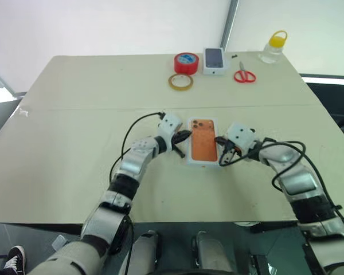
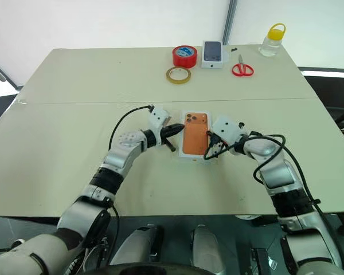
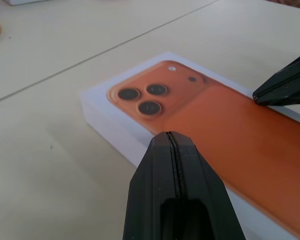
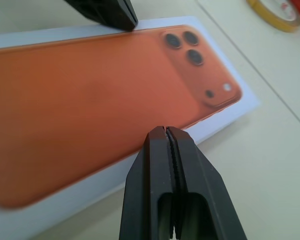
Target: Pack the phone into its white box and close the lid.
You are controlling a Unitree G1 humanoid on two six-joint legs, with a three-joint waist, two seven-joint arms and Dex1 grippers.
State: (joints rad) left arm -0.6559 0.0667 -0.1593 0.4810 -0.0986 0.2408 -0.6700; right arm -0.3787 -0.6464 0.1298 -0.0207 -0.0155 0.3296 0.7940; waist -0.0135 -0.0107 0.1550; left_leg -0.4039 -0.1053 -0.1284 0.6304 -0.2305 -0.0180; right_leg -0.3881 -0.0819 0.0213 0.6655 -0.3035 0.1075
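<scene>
Pale canvas walls are closing in behind a wide beige desk point(image 1: 74, 143) where the robot's two arms are meeting near the middle. Seen from the head camera, the white box point(image 1: 202, 162) is lying flat on the desk between the two grippers, its top showing an orange phone back with three dark lenses at the far corner; whether this is the phone itself or a print on the lid, the pictures are not settling. The left gripper point(image 1: 185, 136) is pointing in from the box's left side, its fingers pressed together at the edge. The right gripper point(image 1: 223, 150) is leaning in from the right side, fingers likewise pressed together, their tips just beside the box. Along the far edge of the desk a red tape roll point(image 1: 186, 62), a tan tape ring point(image 1: 180, 82), a small white box printed with a dark phone point(image 1: 214, 61), red-handled scissors point(image 1: 244, 75) and a clear jar with a yellow lid point(image 1: 273, 47) are sitting well apart from the work.

Looking along the left wrist, the closed black fingers point(image 3: 177, 200) are hovering by the box's near wall, the three lenses beyond them, and the other gripper's tip point(image 3: 285, 85) is touching the orange surface.

Looking along the right wrist, the closed fingers point(image 4: 172, 195) are hanging over the box's white border, with the opposite gripper's tip point(image 4: 107, 12) at the far rim.
</scene>
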